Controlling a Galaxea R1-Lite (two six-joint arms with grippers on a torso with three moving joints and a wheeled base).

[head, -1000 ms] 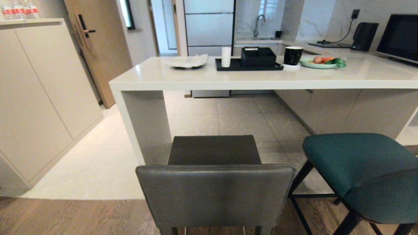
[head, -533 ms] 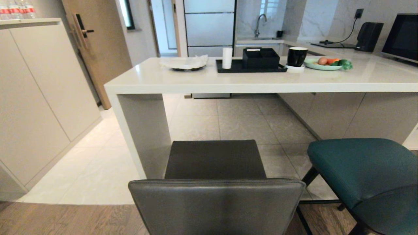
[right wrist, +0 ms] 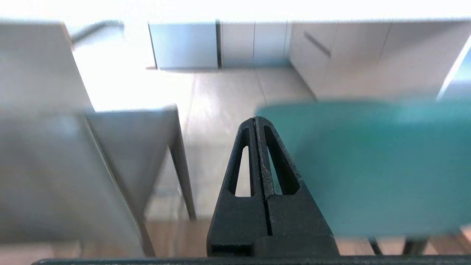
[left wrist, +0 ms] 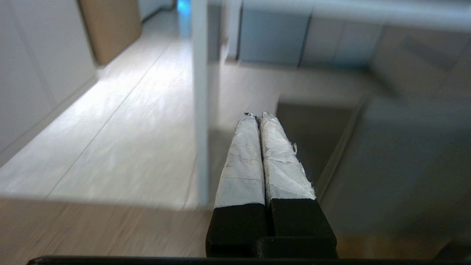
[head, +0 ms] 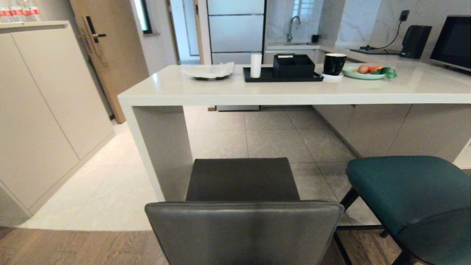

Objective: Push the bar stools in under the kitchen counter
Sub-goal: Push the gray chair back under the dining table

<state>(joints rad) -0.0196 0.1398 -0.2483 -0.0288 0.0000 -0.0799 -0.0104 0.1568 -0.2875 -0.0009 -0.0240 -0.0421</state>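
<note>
Grey leather covers the boxy stool (head: 243, 206), which stands out from the kitchen counter (head: 294, 95), beside the teal stool (head: 412, 195) (also not tucked under). The left gripper (left wrist: 257, 117) and right gripper (right wrist: 255, 119) are pressed closed, holding nothing.

Left gripper (left wrist: 257, 115), fingers pressed together, points past boxy dark-grey leather stool (left wrist: 386, 162) on its right toward white counter end panel (left wrist: 200, 110) ahead; open pale tile floor (left wrist: 121, 121) to its left. Right gripper (right wrist: 256, 119), fingers together, sits over gap between grey stool (right wrist: 55, 165) and teal curved-back leather stool (right wrist: 368, 165); bare floor ahead runs under thick white stone-look counter slab (head: 294, 96).
</note>
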